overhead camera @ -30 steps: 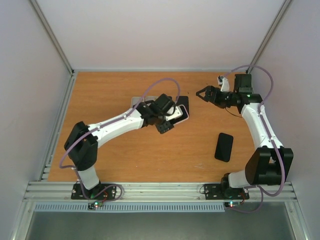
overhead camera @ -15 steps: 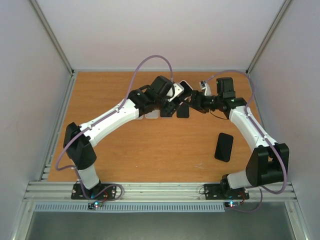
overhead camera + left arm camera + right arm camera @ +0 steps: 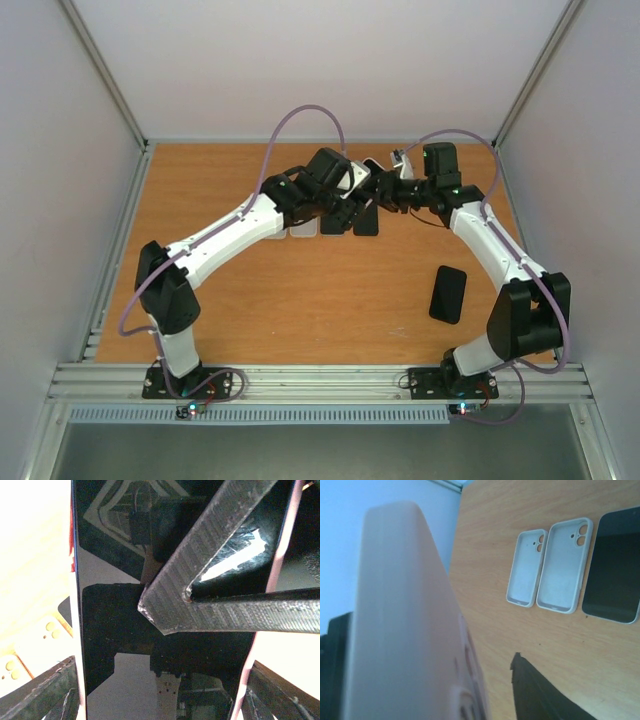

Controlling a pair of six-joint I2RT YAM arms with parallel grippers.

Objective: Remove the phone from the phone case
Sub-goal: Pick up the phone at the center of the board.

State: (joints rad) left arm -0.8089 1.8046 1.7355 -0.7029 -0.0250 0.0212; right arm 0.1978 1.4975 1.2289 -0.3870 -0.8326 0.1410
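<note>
Phone (image 3: 165,645), seated in its phone case (image 3: 405,620), now hangs above the table (image 3: 250,300), clamped across its width by the left gripper (image 3: 350,192). Right gripper (image 3: 385,190), wide apart a second ago, has moved in: one ribbed grey finger (image 3: 200,570) crosses the glossy black glass, with the smooth pale-pink case beyond it. Whether it clamps cannot be told. Separation cannot begin yet.

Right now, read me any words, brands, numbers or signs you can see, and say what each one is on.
None can be read.
The phone case, close to the right wrist camera, is blurred; no lettering shows.
The small empty case, the larger empty case and the dark phone look plain.
The phone screen shows only reflections.
</note>
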